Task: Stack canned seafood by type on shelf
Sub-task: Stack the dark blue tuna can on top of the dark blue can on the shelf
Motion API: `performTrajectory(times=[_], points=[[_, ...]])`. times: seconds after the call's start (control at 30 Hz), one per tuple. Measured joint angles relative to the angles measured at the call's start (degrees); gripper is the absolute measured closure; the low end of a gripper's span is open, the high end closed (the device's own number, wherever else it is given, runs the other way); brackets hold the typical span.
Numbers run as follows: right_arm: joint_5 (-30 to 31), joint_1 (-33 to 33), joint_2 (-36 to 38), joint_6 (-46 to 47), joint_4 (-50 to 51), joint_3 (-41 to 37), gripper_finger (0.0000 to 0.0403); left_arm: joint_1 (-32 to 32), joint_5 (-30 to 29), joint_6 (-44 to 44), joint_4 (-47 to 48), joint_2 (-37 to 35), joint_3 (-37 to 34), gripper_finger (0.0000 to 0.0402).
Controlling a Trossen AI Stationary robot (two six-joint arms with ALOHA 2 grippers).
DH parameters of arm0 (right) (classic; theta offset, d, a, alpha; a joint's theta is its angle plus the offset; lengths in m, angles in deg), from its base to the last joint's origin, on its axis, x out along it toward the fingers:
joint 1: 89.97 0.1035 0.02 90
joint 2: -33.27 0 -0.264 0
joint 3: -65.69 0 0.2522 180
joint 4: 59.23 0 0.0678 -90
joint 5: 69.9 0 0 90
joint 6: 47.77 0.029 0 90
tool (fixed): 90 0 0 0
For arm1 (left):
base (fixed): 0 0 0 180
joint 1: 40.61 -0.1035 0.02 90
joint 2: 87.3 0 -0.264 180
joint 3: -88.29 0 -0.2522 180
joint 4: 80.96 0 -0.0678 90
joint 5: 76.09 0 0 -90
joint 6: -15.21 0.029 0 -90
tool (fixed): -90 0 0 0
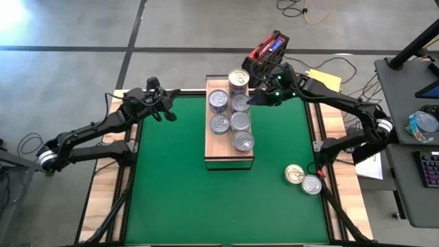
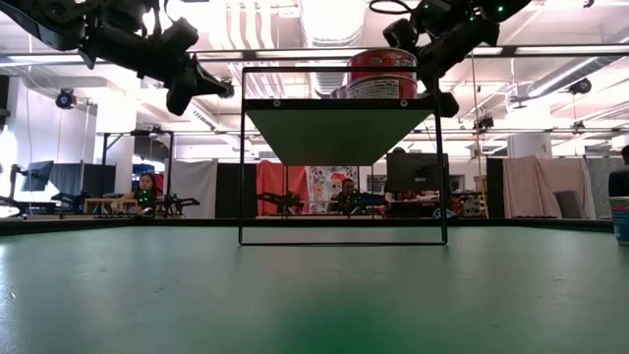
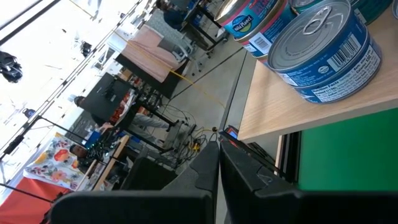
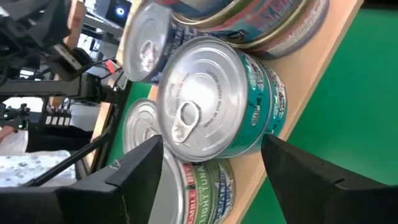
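Several round tins of canned seafood (image 1: 232,113) stand on their bases on the light-wood shelf (image 1: 230,156) at the mat's far middle. One tin sits on top of another at the far end (image 1: 239,79). A gold-lidded tin (image 1: 295,173) and a silver one (image 1: 311,184) lie on the mat near its right edge. My right gripper (image 1: 252,100) is open, with its fingers (image 4: 134,171) on either side of a teal tin (image 4: 217,106) and a gap showing beside it. My left gripper (image 1: 168,113) hovers shut to the left of the shelf, holding nothing.
A red-and-black object (image 1: 267,49) and yellow paper (image 1: 326,79) lie beyond the far edge. The mat's wooden border (image 1: 103,206) runs along both sides. A desk with a keyboard (image 1: 429,168) stands to the right. Open green mat (image 1: 206,206) lies in front of the shelf.
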Motion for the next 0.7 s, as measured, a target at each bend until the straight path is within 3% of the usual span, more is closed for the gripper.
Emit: performTrajectory(times=[0.17, 0.3, 0.47, 0.7], points=[[0.4, 0.0, 3.5, -3.4, 0.7, 0.0, 0.0143, 0.0, 0.0, -0.2, -0.1, 0.0, 0.0, 0.0401], [4.2, 0.8, 7.8, -10.9, 2.4, 0.0, 0.0156, 0.0, 0.0, -2.7, -0.1, 0.0, 0.0, 0.0401], [15.1, 5.5, 12.9, -20.0, 5.3, -0.6, 0.0173, 0.2, 0.0, -8.1, 1.0, 0.0, 0.0, 0.0401], [27.0, 15.5, 17.2, -23.7, 1.8, -5.6, 0.0193, 5.0, 0.0, -14.2, 2.3, 0.0, 0.0, 0.0401]])
